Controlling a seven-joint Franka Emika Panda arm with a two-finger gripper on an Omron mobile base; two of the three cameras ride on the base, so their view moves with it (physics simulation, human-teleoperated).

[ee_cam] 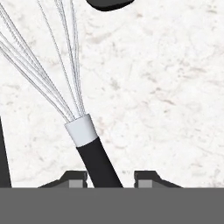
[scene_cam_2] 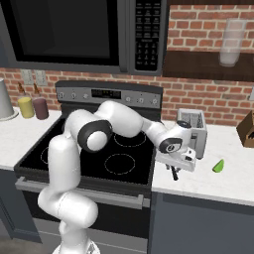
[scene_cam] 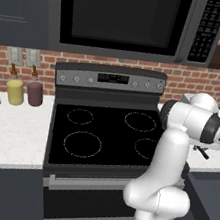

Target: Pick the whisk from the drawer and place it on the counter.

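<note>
The whisk (ee_cam: pixel 83 131) lies against the white speckled counter (ee_cam: pixel 175 87). It has a black handle, a pale collar and thin wires fanning to the upper left. My gripper (ee_cam: pixel 111 179) is open around the handle. The handle runs up beside the left fingertip (ee_cam: pixel 76 178) and leaves a gap to the right one. From the right base view my gripper (scene_cam_2: pixel 174 170) hangs low over the counter (scene_cam_2: pixel 198 181), just right of the stovetop and in front of the toaster. The dark slate-grey drawer (scene_cam: pixel 208 197) juts out at the lower right.
A steel toaster (scene_cam_2: pixel 192 126) stands just behind the hand, a green wedge (scene_cam_2: pixel 218 165) lies to its right, and a knife block (scene_cam_2: pixel 246 130) is at the far right. The black stovetop (scene_cam_2: pixel 99 158) lies to the left. Yellow (scene_cam: pixel 15 91) and maroon (scene_cam: pixel 35 93) canisters stand at the back left.
</note>
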